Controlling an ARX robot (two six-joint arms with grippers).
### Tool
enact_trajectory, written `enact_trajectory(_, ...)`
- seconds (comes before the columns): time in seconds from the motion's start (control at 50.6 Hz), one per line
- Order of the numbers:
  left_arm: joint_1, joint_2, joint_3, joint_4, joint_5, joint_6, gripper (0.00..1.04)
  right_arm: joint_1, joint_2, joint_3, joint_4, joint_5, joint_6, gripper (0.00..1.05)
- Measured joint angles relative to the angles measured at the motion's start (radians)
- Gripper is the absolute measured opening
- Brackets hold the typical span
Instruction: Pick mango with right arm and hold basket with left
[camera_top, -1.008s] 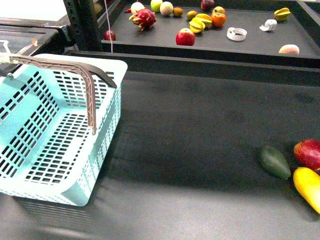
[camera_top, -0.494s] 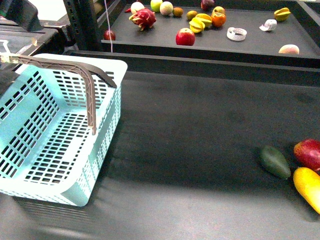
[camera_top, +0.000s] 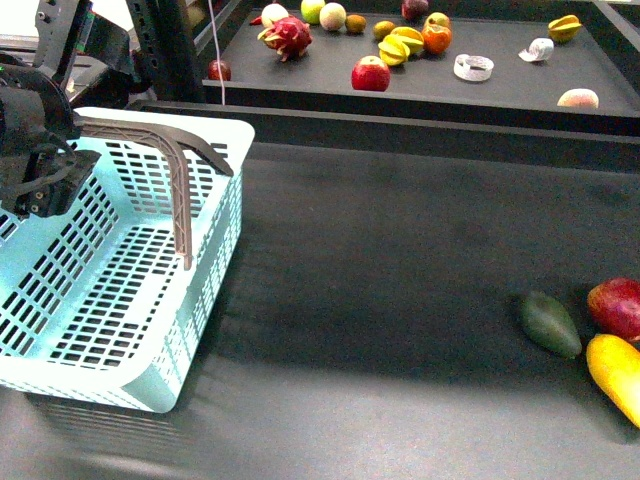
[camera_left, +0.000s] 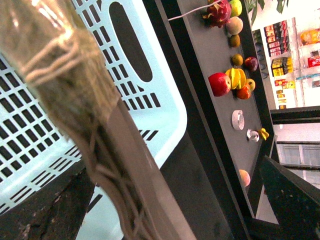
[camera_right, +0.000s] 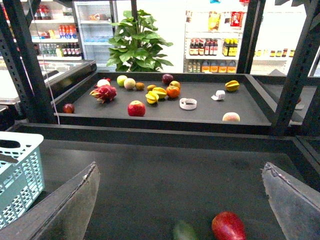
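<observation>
Hanging over the basket (camera_top: 215, 260) at the left of the desk (camera_top: 400, 280), the left pincer (camera_top: 42, 182) is wide open, with the grey handle (camera_top: 180, 190) between its fingers. The right pincer (camera_right: 180, 167) is wide open too and holds nothing. The mango (camera_top: 615, 375) lies at the desk's right edge, just beside a red fruit (camera_top: 618, 305).

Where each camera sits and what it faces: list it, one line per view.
Front view: robot's body, facing the table and fruit shelf; basket left, mango right; left pincer at the basket.
Left wrist view: left wrist, close on the basket's handle; black fingers at the edges.
Right wrist view: right wrist, facing the shelf; open right pincer frames it.
Shared: front and right wrist show shelf and basket.
</observation>
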Motion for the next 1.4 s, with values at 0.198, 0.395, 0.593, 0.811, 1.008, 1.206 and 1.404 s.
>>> enact_trajectory(0.198,0.015,0.068,0.045,0.013,-0.002,-0.049,0.85,0.0,0.0,0.0,0.0,0.0,0.0,0.97)
enact_trajectory(0.395,0.029,0.075,0.062,0.027,-0.016,-0.078,0.52,0.0,0.0,0.0,0.0,0.0,0.0,0.97)
enact_trajectory(0.593,0.04,0.069,0.04,0.021,-0.006,-0.138,0.17,0.0,0.0,0.0,0.0,0.0,0.0,0.97)
enact_trajectory(0.811,0.021,-0.034,-0.025,-0.025,0.013,-0.121,0.07,0.0,0.0,0.0,0.0,0.0,0.0,0.97)
enact_trajectory(1.008,-0.033,-0.195,-0.094,-0.024,0.093,0.007,0.07,0.0,0.0,0.0,0.0,0.0,0.0,0.97)
enact_trajectory(1.206,-0.117,-0.352,-0.194,-0.01,0.248,0.296,0.07,0.0,0.0,0.0,0.0,0.0,0.0,0.97)
enact_trajectory(1.404,-0.22,-0.453,-0.303,-0.04,0.304,0.554,0.07,0.0,0.0,0.0,0.0,0.0,0.0,0.97)
